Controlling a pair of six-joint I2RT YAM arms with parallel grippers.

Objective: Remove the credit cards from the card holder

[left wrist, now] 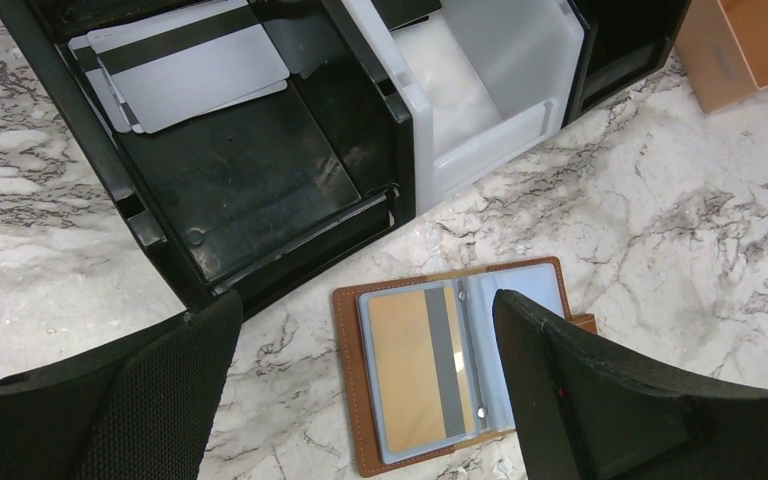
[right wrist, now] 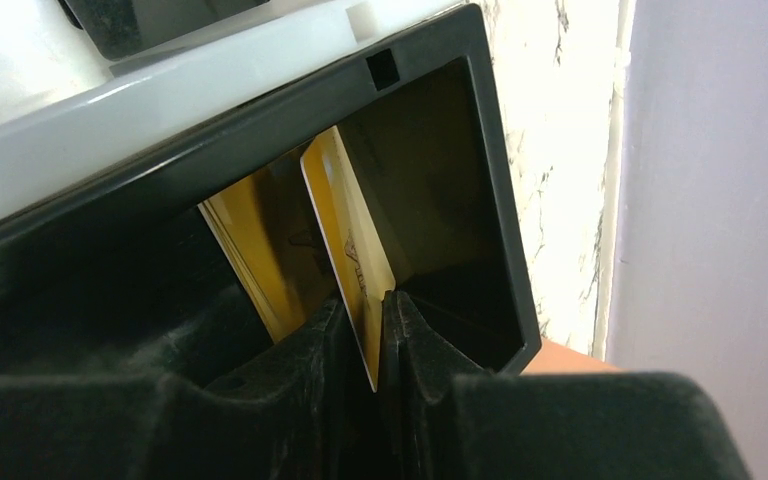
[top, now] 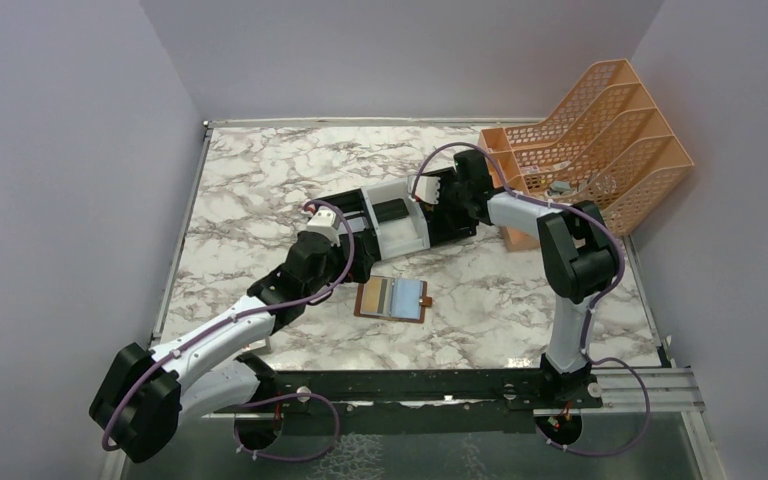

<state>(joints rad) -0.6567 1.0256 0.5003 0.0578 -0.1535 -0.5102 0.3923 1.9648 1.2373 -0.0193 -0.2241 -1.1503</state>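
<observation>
Closest to me, the left gripper (left wrist: 365, 305) hangs over the marble table (top: 250, 190) with its fingers (left wrist: 130, 400) spread as wide as they go and nothing in them. The card holder (left wrist: 455, 375) lies open and flat on the table below, roughly in the gap between the two fingers. It sits nearer the right-hand one, which hides its far corner in the wrist view, and I see no contact with either finger. In its clear pocket sits the pocketed gold card (left wrist: 410, 370), its grey stripe showing. Just beyond the holder stands the tray (left wrist: 480, 145), black, white and black, close to it but not touching. The left black compartment holds the grey cards (left wrist: 185, 65) in a loose flat stack. At the right black compartment, beside the white one, the right gripper (right wrist: 365, 300) reaches in from the right, its fingers (right wrist: 290, 370) only a narrow slit apart. The upright gold card (right wrist: 350, 240) stands on edge in that slit, its lower end between the tips and the rest rising into the compartment. Whether the fingers actually pinch it I cannot tell. A second gold face shows just left of it (another card or a reflection in the glossy wall, I can't say which). Farthest back, at the right corner, leans an orange file rack (top: 600, 140).
</observation>
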